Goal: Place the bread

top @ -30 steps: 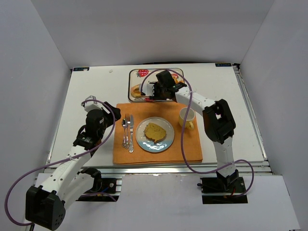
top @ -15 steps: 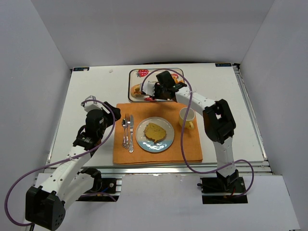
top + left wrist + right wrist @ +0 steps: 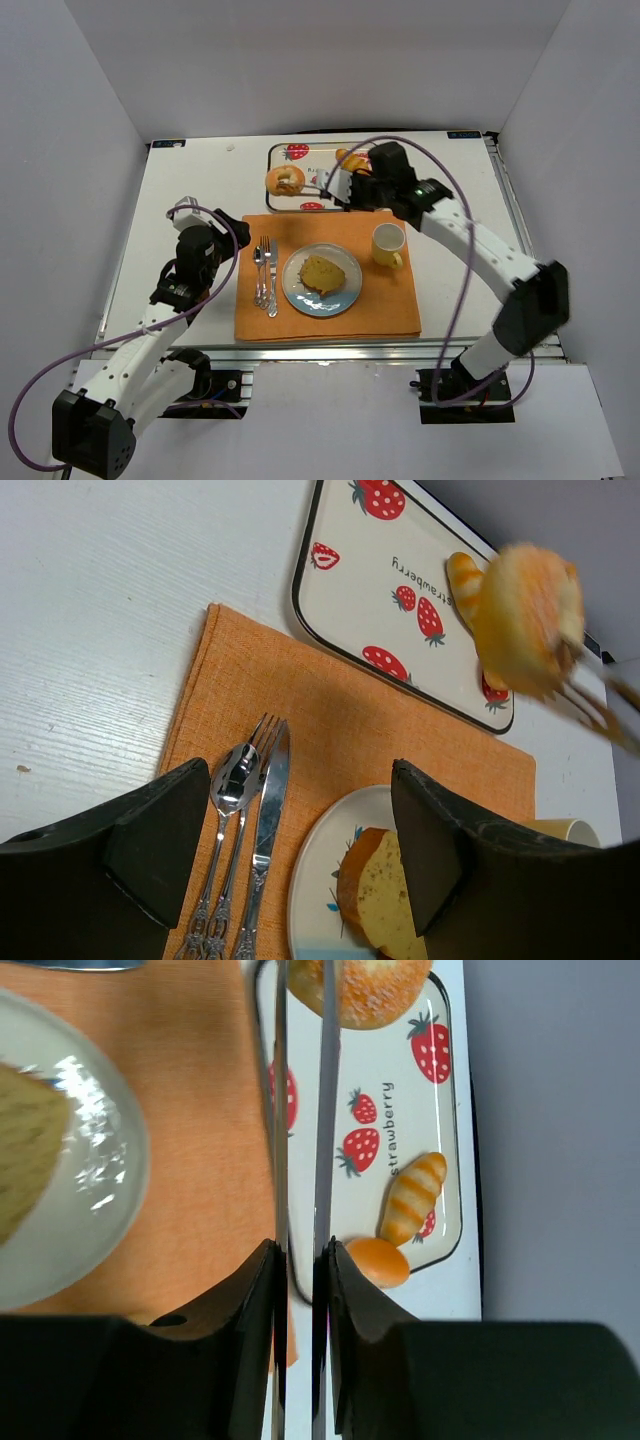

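My right end effector is clamped on a pair of slim metal tongs, my fingers pressing the two blades close together. At the far end of the blades sits the round bread, pinched between the tong tips. From above it lies over the left part of the strawberry tray. In my left wrist view it is blurred and looks raised off the tray, though I cannot tell for certain whether it touches.

Two more pieces lie on the tray: a striped roll and, just beside it, an orange bun at the tray's rim.

Nearer my bases an orange placemat lies on the white table, its far edge just beside the tray. On the placemat a pale blue plate carries a slice of brown bread. A yellow cup stands to the right of the plate. To its left lie a spoon, a fork and a knife, side by side.

My left end effector is spread wide with nothing between its fingers. It hangs by the placemat's left edge, well apart from the bread
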You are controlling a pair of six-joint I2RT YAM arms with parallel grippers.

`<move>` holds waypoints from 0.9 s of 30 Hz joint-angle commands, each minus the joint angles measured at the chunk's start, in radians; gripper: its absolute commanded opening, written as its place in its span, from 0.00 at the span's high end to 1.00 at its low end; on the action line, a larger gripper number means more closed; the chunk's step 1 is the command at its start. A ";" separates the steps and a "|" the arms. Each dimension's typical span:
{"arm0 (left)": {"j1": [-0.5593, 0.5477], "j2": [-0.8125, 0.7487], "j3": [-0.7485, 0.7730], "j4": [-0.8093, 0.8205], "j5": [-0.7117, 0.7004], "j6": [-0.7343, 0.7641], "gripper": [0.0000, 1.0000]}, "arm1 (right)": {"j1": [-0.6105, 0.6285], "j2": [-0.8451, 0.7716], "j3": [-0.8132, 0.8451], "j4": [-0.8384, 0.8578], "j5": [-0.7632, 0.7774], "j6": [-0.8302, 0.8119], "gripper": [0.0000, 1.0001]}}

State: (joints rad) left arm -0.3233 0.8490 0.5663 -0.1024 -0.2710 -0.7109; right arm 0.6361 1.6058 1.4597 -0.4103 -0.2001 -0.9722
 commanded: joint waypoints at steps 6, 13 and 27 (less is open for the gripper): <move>0.006 -0.031 0.027 -0.003 -0.008 0.010 0.17 | 0.002 -0.375 -0.346 -0.222 -0.136 -0.045 0.91; 0.004 -0.024 0.017 0.010 0.013 0.005 0.17 | 0.000 -0.517 -0.501 -0.262 -0.108 -0.031 0.85; 0.006 -0.085 -0.025 0.009 0.016 -0.028 0.18 | 0.002 -0.514 -0.523 -0.295 -0.117 -0.045 0.46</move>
State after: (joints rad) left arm -0.3225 0.7963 0.5552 -0.1001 -0.2581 -0.7254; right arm 0.6369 1.1053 0.9062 -0.6933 -0.2924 -1.0058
